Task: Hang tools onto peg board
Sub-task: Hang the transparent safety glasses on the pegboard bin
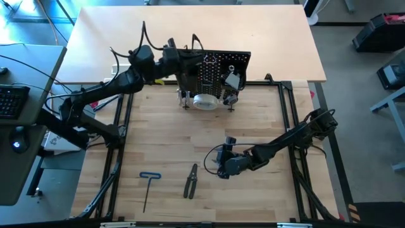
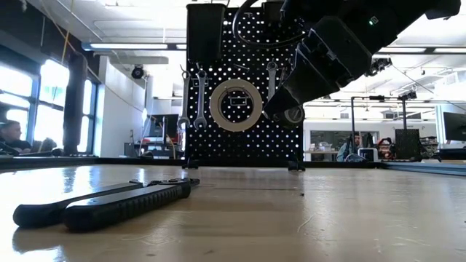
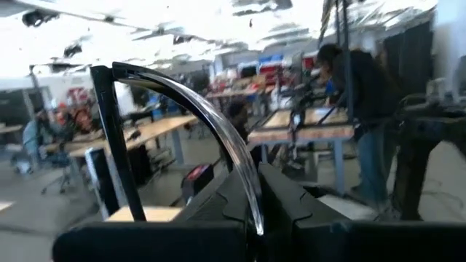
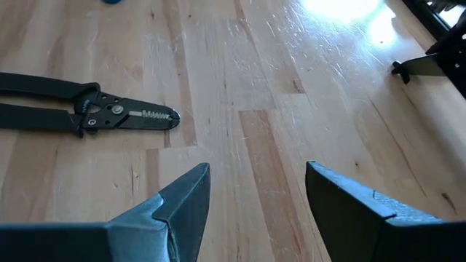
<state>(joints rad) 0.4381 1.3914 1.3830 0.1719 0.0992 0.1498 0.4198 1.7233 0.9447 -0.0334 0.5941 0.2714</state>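
Observation:
The black peg board stands upright at the table's far middle. Silver wrenches and a clear tape roll hang on its front. My left gripper is up at the board's top left corner, shut on clear safety glasses. Dark-handled pliers and a blue T-handle hex key lie flat on the wood near the front edge. My right gripper hovers open over bare wood, to the right of the pliers, with nothing between its fingers. My left gripper pinches the clear lens by its lower end between its two fingers. The fingers lie about level, coming from the table's left. The glasses stand up out of the hold, clear of everything, with one black temple arm rising beside the lens.
Black frame rails run along both sides of the wooden top. A pale board lies beyond the peg board. One foot of the peg board shows ahead of my right gripper. People sit and stand in the room behind.

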